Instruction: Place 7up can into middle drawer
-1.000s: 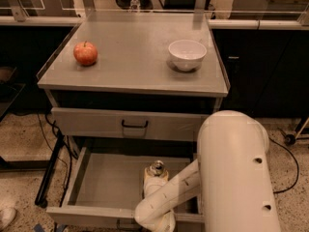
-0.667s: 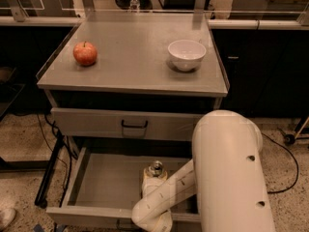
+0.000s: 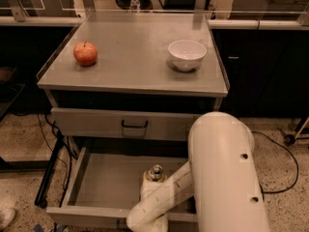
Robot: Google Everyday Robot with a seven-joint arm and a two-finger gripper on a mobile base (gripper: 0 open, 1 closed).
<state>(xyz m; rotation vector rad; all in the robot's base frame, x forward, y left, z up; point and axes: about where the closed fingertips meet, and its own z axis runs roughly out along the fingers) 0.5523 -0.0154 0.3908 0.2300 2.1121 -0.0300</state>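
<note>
The 7up can (image 3: 155,172) stands upright inside the open middle drawer (image 3: 104,182), near the middle of its floor; only its shiny top with the pull tab shows. My gripper (image 3: 150,187) is down in the drawer right at the can, at the end of the white forearm (image 3: 164,202) that reaches in from the front right. The forearm and wrist hide the can's body and most of the gripper.
A red apple (image 3: 85,53) and a white bowl (image 3: 187,54) sit on the grey cabinet top (image 3: 130,57). The upper drawer front (image 3: 96,123) with its black handle is closed. My big white upper arm (image 3: 224,173) covers the drawer's right side. Black cables hang at the left.
My upper arm has shifted slightly to the left. The can has shifted slightly in the drawer, with the gripper still at it.
</note>
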